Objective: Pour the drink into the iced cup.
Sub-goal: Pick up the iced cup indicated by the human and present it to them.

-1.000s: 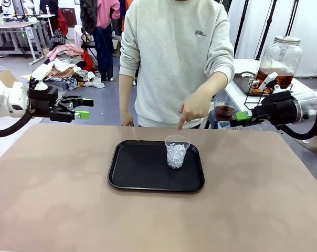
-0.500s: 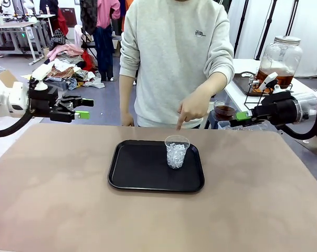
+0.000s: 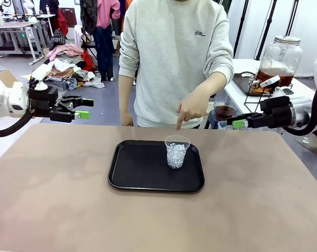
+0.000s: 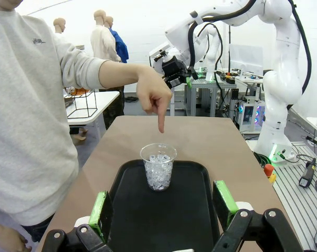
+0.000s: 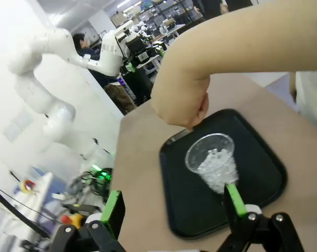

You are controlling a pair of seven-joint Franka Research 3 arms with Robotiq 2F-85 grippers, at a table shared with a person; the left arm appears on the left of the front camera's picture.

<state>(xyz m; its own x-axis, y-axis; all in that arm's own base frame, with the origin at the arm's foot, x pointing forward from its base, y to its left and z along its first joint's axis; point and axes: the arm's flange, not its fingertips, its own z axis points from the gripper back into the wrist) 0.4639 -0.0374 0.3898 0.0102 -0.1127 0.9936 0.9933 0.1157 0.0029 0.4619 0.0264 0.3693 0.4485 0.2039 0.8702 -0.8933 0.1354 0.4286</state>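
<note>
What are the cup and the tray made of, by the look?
Cup: clear, thin-walled, probably plastic; the ice shows through the wall. Tray: black, matte, likely plastic or rubber-coated; little glare, rounded moulded rim.

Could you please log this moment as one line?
left gripper: open; right gripper: open; iced cup: on tray; hand: pointing at cup; drink: unpoured

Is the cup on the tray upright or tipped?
Upright: the cup stands mouth up on the black tray, ice inside.

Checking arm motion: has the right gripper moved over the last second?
Yes. The right gripper has dipped lower and edged left, judged against the glass jar standing behind it.
</note>
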